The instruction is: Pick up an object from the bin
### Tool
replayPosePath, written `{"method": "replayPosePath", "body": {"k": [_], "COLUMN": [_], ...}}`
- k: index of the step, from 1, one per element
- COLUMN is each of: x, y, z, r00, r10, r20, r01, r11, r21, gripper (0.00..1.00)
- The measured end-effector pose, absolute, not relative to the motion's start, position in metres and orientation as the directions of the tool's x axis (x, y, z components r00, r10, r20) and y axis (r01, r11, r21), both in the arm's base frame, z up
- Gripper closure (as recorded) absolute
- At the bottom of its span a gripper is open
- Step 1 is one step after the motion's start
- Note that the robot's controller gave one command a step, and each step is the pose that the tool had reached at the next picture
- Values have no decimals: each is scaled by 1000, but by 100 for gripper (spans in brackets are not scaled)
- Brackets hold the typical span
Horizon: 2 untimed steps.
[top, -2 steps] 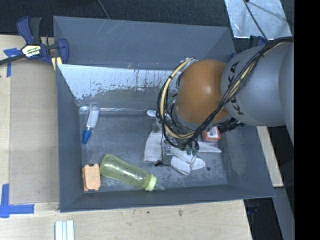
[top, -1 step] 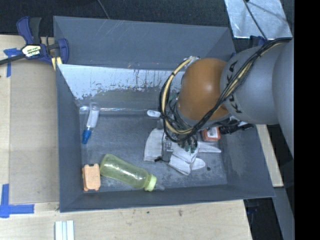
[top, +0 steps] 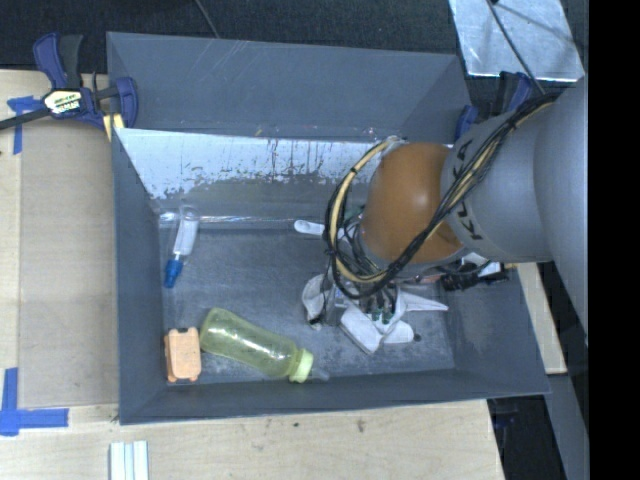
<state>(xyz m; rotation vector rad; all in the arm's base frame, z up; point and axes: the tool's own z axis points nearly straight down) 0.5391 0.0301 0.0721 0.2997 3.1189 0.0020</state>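
In grey bin [top: 138, 298], KUKA arm's tool [top: 366, 306] hangs right of yellow-green bottle [top: 250, 345], over crumpled white pieces [top: 368, 334]; open or closed, can't tell. No obj. seen held: grasp & lift apparently not yet done.

A translucent yellow-green bottle [top: 250, 344] lies on its side along the front of the bin [top: 250, 278] floor, cap end to the right. An orange block [top: 183, 355] sits at its left end (touching it, or very nearly). Toward the back left lies a clear tube [top: 181, 246] with a blue tip. A small white piece [top: 308, 228] rests by the back wall.
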Motion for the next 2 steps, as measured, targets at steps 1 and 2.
{"method": "replayPosePath", "body": {"k": [1, 2], "x": [539, 548], "y": [30, 42], "z": [72, 264], "r00": [-982, -982], "r10": [191, 190], "r20": [-8, 1], "r01": [191, 190], "r11": [982, 982], "r21": [2, 0], "gripper": [100, 100]}}
